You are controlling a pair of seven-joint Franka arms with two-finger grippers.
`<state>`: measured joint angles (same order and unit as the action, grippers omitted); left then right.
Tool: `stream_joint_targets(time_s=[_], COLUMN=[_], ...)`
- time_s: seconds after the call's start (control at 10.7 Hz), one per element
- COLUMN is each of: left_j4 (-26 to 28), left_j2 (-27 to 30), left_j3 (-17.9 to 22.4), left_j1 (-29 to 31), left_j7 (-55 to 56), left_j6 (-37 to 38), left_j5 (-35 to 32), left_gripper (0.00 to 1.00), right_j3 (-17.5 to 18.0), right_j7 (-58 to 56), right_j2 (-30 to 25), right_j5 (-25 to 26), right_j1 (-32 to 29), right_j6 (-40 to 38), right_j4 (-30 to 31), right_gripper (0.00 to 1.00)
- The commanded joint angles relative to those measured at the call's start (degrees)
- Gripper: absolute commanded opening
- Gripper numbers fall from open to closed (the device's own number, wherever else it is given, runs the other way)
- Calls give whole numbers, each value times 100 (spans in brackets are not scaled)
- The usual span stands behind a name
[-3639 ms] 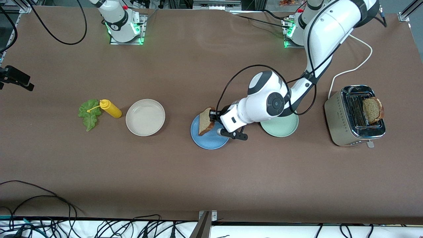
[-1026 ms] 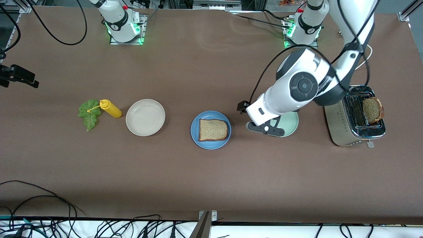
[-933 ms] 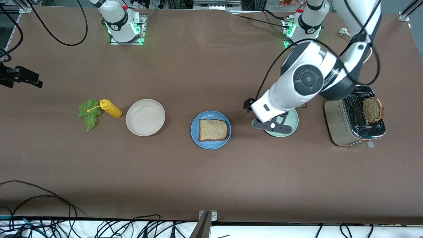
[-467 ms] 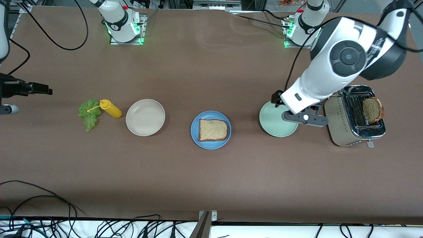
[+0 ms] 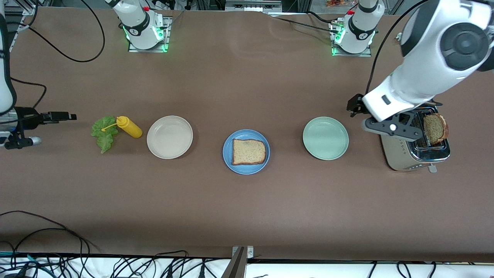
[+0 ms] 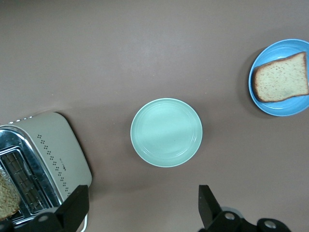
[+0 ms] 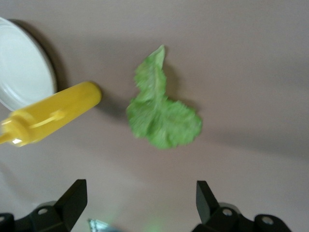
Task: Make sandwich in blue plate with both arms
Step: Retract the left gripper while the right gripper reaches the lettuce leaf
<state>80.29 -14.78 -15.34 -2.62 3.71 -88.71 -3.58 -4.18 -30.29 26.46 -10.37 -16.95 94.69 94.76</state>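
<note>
Front view, step in hand: one bread slice (image 5: 249,151) is lying flat in the blue plate (image 5: 227,159); I judge that the lettuce and the second slice are what is coming next.
Front view, left gripper (image 5: 389,127): it is hanging over the toaster (image 5: 397,156) at the left arm's end of the table, fingers spread, holding nothing. The second slice (image 5: 435,128) is standing up out of the toaster slot, just beside this gripper.
Front view, right gripper (image 5: 36,127): it is hovering at the right arm's end of the table, near the lettuce leaf (image 5: 103,134), also spread and empty.
Front view, other things: the yellow bottle (image 5: 129,127) is lying against the leaf; the beige plate (image 5: 170,137) and the green plate (image 5: 325,138) are sitting on either side of the blue plate.
Left wrist view: the fingers (image 6: 73,208) are standing wide apart; the toaster (image 6: 53,145) is under one finger, the green plate (image 6: 166,132) is between them but lower, and the blue plate (image 6: 277,106) is well apart.
Right wrist view: the spread fingers (image 7: 72,198) are framing the table, and the leaf (image 7: 161,116) is lying a little ahead of them, with the bottle (image 7: 53,113) very near to it.
Advice: the right gripper is probably needing to come down on the leaf's edge away from the bottle, pinching softly; the left one should be taking the slice by its upper part and lifting it straight.
</note>
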Motion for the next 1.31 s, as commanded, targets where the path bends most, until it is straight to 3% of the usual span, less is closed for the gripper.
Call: stream_joint_targets(time_s=[0.0, 0.28, 0.47, 0.56, 0.75, 0.84, 1.03, 1.21], left_j4=[250, 250, 276, 346, 583, 749, 1057, 1296], left_j2=[502, 678, 836, 924, 1152, 1284, 1539, 1742], left_j3=[837, 1129, 1296, 1384, 1446, 1446, 1517, 1526], left_j1=[-54, -45, -28, -19, -37, -28, -37, -10], left_j7=[-284, -371, -712, -914, -1065, -1074, -1189, -1189], left_j6=[38, 204, 205, 205, 178, 135, 47, 29], left_j5=[577, 473, 472, 463, 463, 472, 472, 463], left_gripper=[100, 100, 100, 100, 100, 100, 100, 100], right_j3=[49, 66, 84, 93, 93, 84, 84, 67], right_j7=[-994, -1243, -1225, -1199, -1164, -1155, -1155, -1085], right_j2=[920, 1256, 1397, 1476, 1503, 1512, 1547, 1547], right_j5=[-753, -1283, -1283, -1283, -1275, -1266, -1213, -1091], right_j1=[-334, -353, -318, -283, -177, -168, -142, -107], right_j6=[715, 1075, 1201, 1201, 1183, 1148, 1113, 1034], right_j4=[-90, -81, -72, -81, -90, -90, -99, -142], right_gripper=[100, 100, 86, 86, 65, 37, 0, 0])
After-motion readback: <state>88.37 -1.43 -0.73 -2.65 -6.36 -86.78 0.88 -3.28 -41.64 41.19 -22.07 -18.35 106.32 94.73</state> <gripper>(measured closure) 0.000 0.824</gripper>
